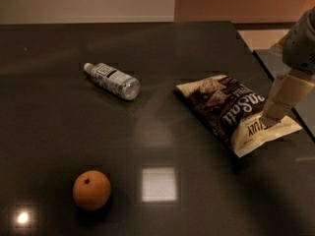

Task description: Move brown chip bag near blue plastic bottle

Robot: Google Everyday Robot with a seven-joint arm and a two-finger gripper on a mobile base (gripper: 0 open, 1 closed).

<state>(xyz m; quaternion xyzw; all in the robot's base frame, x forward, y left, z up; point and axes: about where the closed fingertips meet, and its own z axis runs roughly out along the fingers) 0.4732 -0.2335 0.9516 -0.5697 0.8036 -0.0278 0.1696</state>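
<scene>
The bag [231,109] is laid flat on the tabletop [147,43], its long axis running from upper left to lower right. The gripper [271,118] is set at the bag's lower-right end; it is open. The bottle [112,80] is found well left of the bag.

I see my cream gripper [272,119] at the right end of the dark-brown, cream-ended chip bag [227,107]; white-capped bottle [112,80] with bluish patterned wrap; orange fruit [91,190].
</scene>
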